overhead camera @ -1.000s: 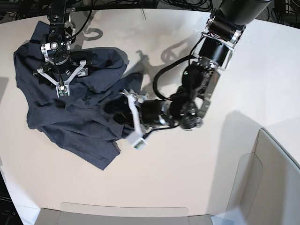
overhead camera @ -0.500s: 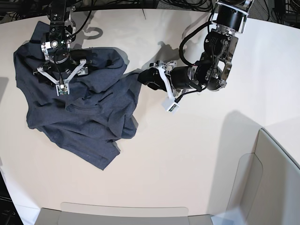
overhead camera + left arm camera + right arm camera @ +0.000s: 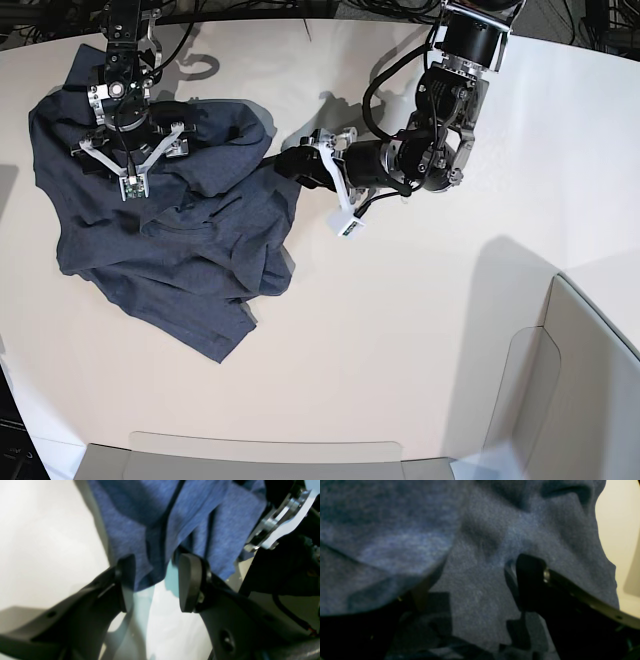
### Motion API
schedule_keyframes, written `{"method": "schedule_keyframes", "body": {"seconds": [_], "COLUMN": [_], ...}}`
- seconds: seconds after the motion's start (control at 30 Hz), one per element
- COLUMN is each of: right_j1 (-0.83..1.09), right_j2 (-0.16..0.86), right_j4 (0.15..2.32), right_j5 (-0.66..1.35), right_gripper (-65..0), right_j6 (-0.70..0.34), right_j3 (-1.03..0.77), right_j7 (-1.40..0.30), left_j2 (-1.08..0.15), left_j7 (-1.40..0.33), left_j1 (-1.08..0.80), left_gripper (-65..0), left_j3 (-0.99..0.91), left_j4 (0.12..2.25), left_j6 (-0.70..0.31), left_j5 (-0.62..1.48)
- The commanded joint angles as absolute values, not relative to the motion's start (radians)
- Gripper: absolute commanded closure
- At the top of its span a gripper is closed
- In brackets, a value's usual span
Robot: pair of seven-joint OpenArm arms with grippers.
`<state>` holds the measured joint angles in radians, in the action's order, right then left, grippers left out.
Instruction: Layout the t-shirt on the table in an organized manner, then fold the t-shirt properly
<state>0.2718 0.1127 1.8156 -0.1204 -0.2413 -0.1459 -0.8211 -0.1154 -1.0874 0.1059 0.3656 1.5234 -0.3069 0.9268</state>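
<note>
Lying crumpled, t-shirt (image 3: 170, 240), no lettering readable, left pincer (image 3: 155, 580) apart, right pincer (image 3: 130, 165) apart.

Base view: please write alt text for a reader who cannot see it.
A crumpled dark blue-grey cotton t-shirt lies on a smooth off-white table. The open right gripper rests on it, and the left gripper reaches its edge.

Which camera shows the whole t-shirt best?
The base view: the whole crumpled t-shirt lies in frame on the table. The left wrist view shows only a crumpled part; the right wrist view only close-up fabric.
</note>
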Motion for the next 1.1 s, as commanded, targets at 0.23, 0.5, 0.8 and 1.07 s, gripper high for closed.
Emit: {"method": "schedule_keyframes", "body": {"seconds": [0.23,0.5,0.8,1.07], "right_j1": [0.285,0.285,0.286,0.286], "right_j2": [0.117,0.117,0.117,0.117], "right_j4": [1.816,1.816,1.816,1.816], "right_j5": [-0.131,-0.131,-0.131,-0.131], "right_gripper": [-52.0,-52.0,-52.0,-52.0], "right_j6": [-0.251,-0.251,-0.251,-0.251], "right_j3": [-0.147,-0.147,-0.147,-0.147], "right_j7": [-0.874,-0.874,-0.874,-0.874], "left_j2": [-0.088,-0.042,0.001,0.028], "left_j7": [-1.072,-1.069,-1.067,-1.075], "left_j1": [0.153,0.151,0.22,0.341], "left_gripper": [-27.4,-26.0,0.0,0.0], "left_j3": [0.363,0.363,0.361,0.354], "left_j4": [1.538,1.491,1.366,1.419], "left_j6": [-0.315,-0.315,-0.317,-0.315], "left_j5": [0.951,0.947,0.951,0.955]}}
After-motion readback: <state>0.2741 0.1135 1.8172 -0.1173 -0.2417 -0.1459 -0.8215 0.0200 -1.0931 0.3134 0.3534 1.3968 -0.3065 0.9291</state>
